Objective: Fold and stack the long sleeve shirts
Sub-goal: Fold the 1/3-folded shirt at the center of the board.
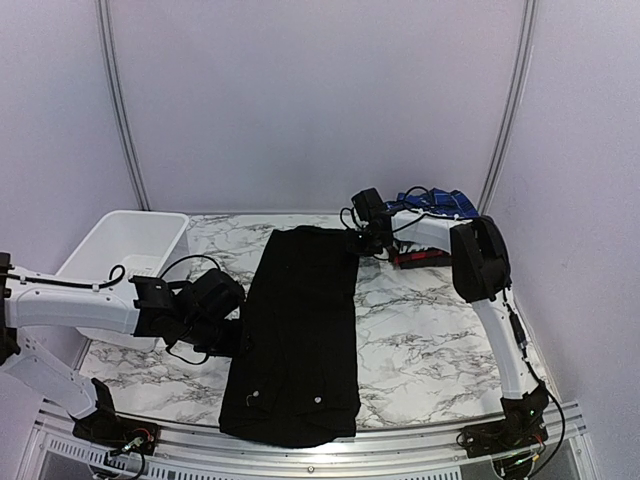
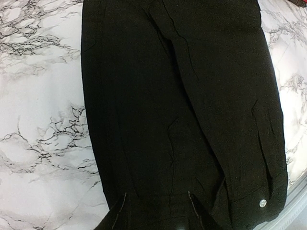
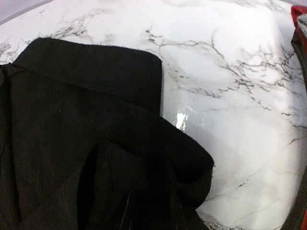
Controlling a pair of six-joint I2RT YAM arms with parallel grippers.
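A plain black long sleeve shirt [image 1: 300,330] lies folded into a long strip down the middle of the marble table, and it fills the left wrist view [image 2: 182,105]. My left gripper [image 1: 232,338] hovers at its left edge, fingers apart over flat cloth [image 2: 157,203]. My right gripper [image 1: 362,240] is at the shirt's far right corner. In the right wrist view it [image 3: 151,206] is letting go of a raised fold of the black cloth [image 3: 187,153]. Folded plaid shirts are stacked at the back right, blue-and-white [image 1: 440,203] on top and red [image 1: 420,260] below.
A white plastic basket [image 1: 120,240] stands at the table's left back corner, behind my left arm. The plaid stack sits right beside my right forearm, and a red edge of it [image 3: 298,14] shows in the right wrist view. Bare marble [image 1: 430,340] lies right of the shirt.
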